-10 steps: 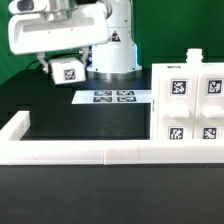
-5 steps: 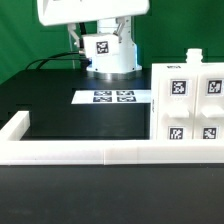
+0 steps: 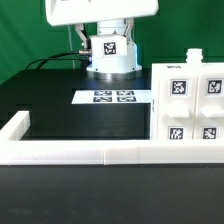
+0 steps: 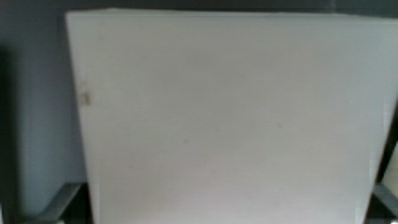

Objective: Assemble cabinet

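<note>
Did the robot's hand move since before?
Yes. The gripper, holding a tagged box, moved up and toward the exterior view's right, judged against the marker board.

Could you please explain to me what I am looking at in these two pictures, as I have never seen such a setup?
The machine is a white robot arm with a two-finger gripper. One picture comes from a camera off the arm, looking across the black table; the other from a camera on the arm's wrist. On the table lie a thin flat white marker board with printed tags and, on the exterior view's right, white plastic cabinet parts bearing black-and-white square tags. A low white border wall runs along the front. In the wrist view the large flat face of a white plastic box fills the picture between the dark fingers, so the gripper seems to be holding it.
</note>
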`<state>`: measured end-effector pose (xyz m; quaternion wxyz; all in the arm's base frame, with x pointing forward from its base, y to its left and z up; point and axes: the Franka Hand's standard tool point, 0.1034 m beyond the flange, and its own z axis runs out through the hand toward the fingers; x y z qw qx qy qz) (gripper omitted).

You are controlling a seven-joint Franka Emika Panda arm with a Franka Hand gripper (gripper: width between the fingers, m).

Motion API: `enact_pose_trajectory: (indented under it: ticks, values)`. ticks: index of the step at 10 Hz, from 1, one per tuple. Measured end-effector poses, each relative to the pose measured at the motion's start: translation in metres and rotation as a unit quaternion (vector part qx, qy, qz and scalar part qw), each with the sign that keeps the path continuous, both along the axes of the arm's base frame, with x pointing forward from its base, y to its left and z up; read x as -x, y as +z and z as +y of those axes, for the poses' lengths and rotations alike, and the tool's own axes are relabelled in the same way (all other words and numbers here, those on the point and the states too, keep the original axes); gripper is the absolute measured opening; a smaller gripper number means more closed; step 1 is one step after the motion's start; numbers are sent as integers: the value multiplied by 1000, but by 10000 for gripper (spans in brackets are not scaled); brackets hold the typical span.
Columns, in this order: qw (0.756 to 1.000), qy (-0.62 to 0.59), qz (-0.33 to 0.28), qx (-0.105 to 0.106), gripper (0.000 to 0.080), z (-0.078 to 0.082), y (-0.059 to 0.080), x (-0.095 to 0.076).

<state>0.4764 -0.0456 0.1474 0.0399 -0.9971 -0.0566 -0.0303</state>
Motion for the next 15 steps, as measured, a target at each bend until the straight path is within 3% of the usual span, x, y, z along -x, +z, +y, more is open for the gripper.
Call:
enact_pose_trajectory:
  ticks: [2,5,7,11,13,15]
  values:
    - [1000,-21,-1,-2,560,26,15,-14]
    - [999,-41,-7,-9,560,61,19,-37]
    - [999,-42,-9,-16,560,85,32,-52]
    - [999,-40,-9,-16,560,86,31,-53]
    - [999,-26,-17,-23,560,109,31,-80]
    - [999,-18,-20,-28,560,120,26,-103]
